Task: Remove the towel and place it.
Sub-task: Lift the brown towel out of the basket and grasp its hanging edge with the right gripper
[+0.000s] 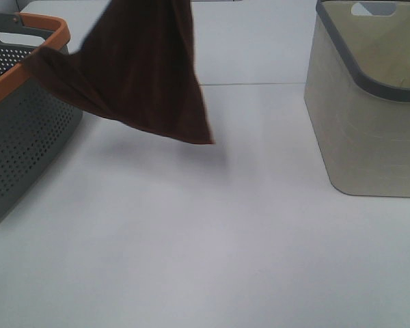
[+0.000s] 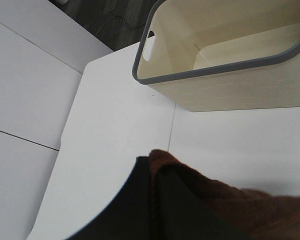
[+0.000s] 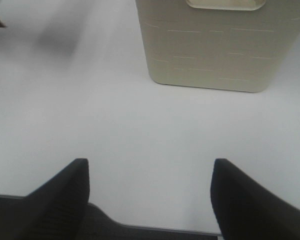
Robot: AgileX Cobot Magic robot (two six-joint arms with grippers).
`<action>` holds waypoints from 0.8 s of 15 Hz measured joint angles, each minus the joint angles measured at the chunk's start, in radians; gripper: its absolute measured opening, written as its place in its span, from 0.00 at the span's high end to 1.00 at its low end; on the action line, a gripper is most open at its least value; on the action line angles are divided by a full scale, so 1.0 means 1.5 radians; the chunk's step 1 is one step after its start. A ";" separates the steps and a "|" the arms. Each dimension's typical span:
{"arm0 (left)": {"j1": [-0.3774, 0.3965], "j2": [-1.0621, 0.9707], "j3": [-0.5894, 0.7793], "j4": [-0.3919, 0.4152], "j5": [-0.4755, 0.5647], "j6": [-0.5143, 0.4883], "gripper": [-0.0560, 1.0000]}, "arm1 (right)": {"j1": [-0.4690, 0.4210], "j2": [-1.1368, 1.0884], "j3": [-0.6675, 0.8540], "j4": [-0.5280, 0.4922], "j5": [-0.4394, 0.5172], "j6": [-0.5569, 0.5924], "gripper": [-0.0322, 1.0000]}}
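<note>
- While it hangs in the high view, the towel [image 1: 143, 75] droops soft and maroon above the white table [image 1: 191, 239]. One corner overlaps the rim of the perforated grey basket [image 1: 27, 137]. Open tabletop stretches to the beige bin [image 1: 369, 137].
- Only my left wrist view shows my left pincer [image 2: 152, 167], pressed together on the towel's fuzzy fold.
- My right wrist view shows my right pincer [image 3: 150, 167] spread wide over bare table, near the smooth bin.

Bright diffuse light, soft shadows, sl. blur
</note>
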 joint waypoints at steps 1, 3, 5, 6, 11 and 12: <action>0.000 0.009 0.000 0.000 0.000 0.000 0.95 | 0.000 0.000 0.000 0.009 0.000 -0.015 0.39; 0.000 0.015 0.000 0.003 0.000 0.000 0.95 | 0.000 0.003 -0.002 0.024 -0.007 -0.039 0.39; 0.000 0.017 0.000 0.002 -0.001 0.001 0.95 | 0.000 0.038 -0.005 0.067 -0.047 -0.072 0.39; 0.000 0.017 0.000 0.002 -0.001 0.011 0.95 | 0.000 0.069 -0.006 0.097 -0.074 -0.089 0.39; 0.000 0.017 0.000 -0.003 0.019 0.029 0.95 | 0.000 0.255 -0.006 0.282 -0.141 -0.292 0.39; 0.000 0.017 0.000 -0.003 0.030 0.029 0.95 | 0.000 0.281 -0.007 0.315 -0.144 -0.333 0.39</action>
